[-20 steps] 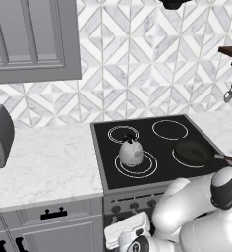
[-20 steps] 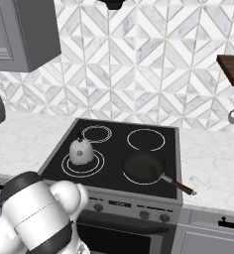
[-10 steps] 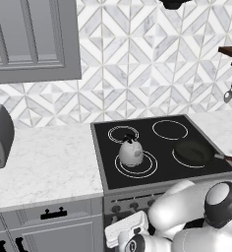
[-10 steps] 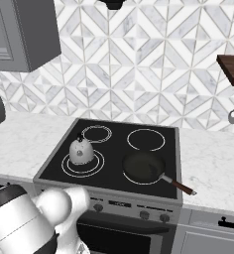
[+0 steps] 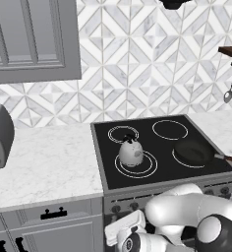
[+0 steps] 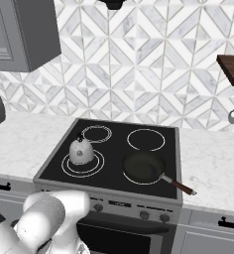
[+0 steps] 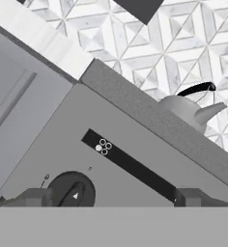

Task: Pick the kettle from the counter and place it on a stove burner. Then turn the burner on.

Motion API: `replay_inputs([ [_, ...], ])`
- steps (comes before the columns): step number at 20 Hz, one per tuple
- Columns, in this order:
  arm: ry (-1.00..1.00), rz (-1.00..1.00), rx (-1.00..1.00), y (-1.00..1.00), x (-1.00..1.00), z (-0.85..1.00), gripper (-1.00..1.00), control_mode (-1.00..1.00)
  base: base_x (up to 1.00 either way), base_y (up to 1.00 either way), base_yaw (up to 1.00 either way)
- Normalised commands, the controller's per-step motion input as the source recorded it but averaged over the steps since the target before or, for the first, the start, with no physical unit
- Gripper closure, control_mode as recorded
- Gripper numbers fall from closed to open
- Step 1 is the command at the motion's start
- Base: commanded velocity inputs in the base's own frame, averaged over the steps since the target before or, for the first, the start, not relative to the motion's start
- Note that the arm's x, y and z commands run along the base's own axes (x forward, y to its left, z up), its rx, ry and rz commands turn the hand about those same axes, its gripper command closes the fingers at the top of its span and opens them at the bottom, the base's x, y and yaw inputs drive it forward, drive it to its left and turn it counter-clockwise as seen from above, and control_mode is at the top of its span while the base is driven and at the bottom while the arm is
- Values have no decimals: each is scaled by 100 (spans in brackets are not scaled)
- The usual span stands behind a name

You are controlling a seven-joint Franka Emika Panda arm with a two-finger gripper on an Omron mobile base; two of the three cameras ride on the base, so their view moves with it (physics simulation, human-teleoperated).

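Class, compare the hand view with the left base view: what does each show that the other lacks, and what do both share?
Hand view alone: a close look at a dark stove knob on the stove's grey front panel, with the open gripper just before it, and a small black panel with white circles. Left base view alone: the black cooktop from above, the frying pan, the counter, a grey appliance and hanging utensils. Both: the kettle and the tiled wall.

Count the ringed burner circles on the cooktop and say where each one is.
4: front left under the kettle, back left, back right, front right under the frying pan. None looks hidden.
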Motion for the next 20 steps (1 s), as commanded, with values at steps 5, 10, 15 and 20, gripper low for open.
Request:
replay_inputs([
  [5, 2, 4, 1, -15, 48, -11, -100, -100, 0, 0, 0],
  [10, 2, 3, 2, -17, 46, -2, -100, -100, 0, 0, 0],
  [15, 2, 2, 2, -21, 49, -4, -100, -100, 0, 0, 0],
  [20, 2, 3, 1, -23, 49, -12, -100, -100, 0, 0, 0],
])
